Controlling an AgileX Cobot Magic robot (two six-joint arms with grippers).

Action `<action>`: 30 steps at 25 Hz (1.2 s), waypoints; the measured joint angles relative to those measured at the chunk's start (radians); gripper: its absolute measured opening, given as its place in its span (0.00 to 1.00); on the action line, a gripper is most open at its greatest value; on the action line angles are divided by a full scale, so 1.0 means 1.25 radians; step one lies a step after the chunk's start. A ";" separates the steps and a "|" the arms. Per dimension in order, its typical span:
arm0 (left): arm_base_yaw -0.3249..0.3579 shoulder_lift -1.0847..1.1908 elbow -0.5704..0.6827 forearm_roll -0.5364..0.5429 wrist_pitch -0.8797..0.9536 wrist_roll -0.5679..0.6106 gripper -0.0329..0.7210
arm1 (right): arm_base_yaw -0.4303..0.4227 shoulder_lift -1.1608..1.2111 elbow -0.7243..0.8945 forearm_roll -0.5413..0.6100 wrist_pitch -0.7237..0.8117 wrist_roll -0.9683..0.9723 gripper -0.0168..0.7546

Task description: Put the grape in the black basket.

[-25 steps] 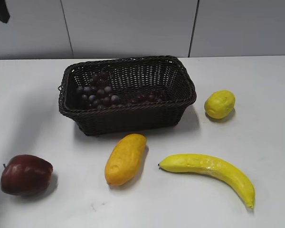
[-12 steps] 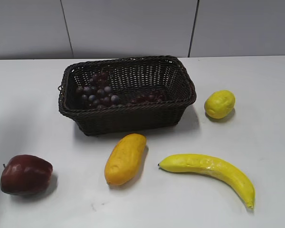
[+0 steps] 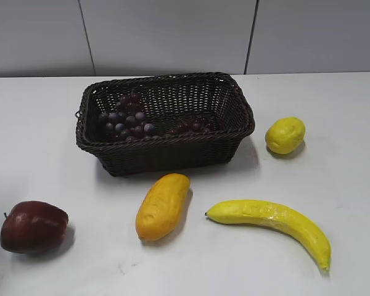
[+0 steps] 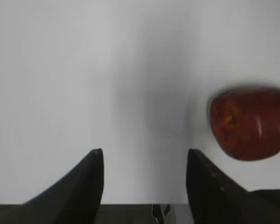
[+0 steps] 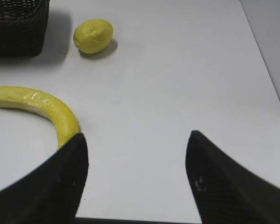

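Observation:
The grape [image 3: 128, 122], a knobbly dark purple bunch, lies inside the black basket [image 3: 166, 159], at its left end, with a few loose grapes trailing to the right. The basket stands at the table's middle back; its corner shows in the right wrist view [image 5: 18, 28]. Neither arm shows in the exterior view. My left gripper [image 4: 144, 151] is open and empty over bare table, left of the apple. My right gripper [image 5: 136, 134] is open and empty over bare table, right of the banana's tip.
A dark red apple [image 3: 33, 226] sits front left and shows in the left wrist view [image 4: 249, 122]. A yellow-orange mango [image 3: 163, 205], a banana [image 3: 274, 221] and a lemon [image 3: 285, 135] lie in front of and right of the basket. The table's right edge [image 5: 266, 70] is near.
A dark arm part at the exterior view's top left corner has gone out of view. The fruit and basket have not moved.

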 joint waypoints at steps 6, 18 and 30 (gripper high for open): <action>0.000 -0.157 0.145 0.000 -0.001 0.000 0.73 | 0.000 0.000 0.000 0.000 0.000 0.000 0.67; 0.000 -0.520 0.294 0.001 -0.069 0.000 0.67 | 0.000 0.000 0.000 0.000 0.000 0.000 0.67; 0.000 -0.873 0.406 0.004 -0.121 0.000 0.66 | 0.000 0.000 0.000 0.000 0.000 0.000 0.67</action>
